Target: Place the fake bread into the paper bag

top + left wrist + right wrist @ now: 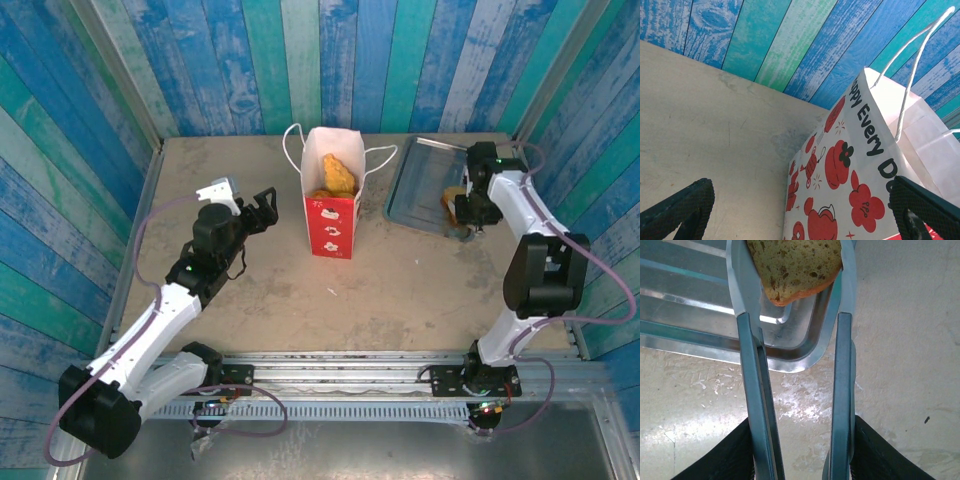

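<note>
The paper bag (pixel 331 215) stands upright mid-table, white above and red below, with golden fake bread (pixel 338 175) showing in its open top. My left gripper (pixel 262 208) is open just left of the bag. In the left wrist view the bag's printed side (pixel 860 175) fills the space ahead of that gripper (pixel 801 192), whose fingers do not touch it. My right gripper (pixel 468 215) hovers over the tray's near end, shut on metal tongs (pixel 840 390). The tong tips pinch a brown bread piece (pixel 795 267) above the tray corner.
The flat silver tray (pixel 415 185) lies at the back right; its rounded corner (pixel 790 357) is under the tongs. Blue plank walls close in the table on three sides. Bare tabletop (pixel 400 290) stretches between the bag and the arm bases.
</note>
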Tool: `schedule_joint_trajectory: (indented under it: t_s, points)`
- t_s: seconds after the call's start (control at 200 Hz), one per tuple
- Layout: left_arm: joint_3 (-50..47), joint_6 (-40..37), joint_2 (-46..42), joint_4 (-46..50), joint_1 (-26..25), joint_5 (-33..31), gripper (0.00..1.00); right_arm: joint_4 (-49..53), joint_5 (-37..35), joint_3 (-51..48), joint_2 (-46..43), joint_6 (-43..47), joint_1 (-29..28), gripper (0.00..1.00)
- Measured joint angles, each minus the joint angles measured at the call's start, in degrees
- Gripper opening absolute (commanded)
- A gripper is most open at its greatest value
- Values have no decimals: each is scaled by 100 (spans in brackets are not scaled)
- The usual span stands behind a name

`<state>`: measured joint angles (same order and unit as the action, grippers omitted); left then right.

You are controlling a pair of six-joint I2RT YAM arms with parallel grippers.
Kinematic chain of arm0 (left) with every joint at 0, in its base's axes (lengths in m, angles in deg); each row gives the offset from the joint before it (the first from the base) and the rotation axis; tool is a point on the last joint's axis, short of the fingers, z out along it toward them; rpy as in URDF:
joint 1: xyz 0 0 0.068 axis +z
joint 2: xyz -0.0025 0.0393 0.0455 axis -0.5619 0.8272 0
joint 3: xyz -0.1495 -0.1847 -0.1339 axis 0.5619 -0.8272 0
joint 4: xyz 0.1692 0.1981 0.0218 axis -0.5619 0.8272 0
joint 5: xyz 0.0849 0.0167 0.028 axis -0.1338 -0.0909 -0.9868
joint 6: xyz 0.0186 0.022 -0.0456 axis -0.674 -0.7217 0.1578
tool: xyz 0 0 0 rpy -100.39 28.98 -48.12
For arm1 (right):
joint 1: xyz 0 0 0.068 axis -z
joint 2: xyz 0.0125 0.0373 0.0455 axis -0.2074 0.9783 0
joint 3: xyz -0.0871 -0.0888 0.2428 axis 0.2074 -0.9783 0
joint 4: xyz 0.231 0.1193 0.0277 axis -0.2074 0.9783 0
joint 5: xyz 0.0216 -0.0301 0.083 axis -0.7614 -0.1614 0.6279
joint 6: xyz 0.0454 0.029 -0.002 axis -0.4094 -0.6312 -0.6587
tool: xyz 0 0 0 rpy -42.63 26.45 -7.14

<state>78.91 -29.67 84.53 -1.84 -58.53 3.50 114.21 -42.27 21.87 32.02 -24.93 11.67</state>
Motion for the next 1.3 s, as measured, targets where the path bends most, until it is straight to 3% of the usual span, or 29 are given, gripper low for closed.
schedule_joint_trajectory:
  t_s: [0.316, 0.516, 0.941, 1.297]
  points:
    - [201, 0, -48, 127, 0, 4, 94, 42, 157, -195, -560, -70, 0, 46]
    - [372, 15, -103, 323, 0, 234, 100, 48, 444, -236, -894, -133, 0, 46]
    - [1145, 684, 903, 221, -7, 1578, 79, 157, 1178, 52, -2199, -457, -195, 46]
    - [1137, 1207, 1368, -339, -133, 1923, 74, 195, 1222, 890, -2809, -883, -1261, 45]
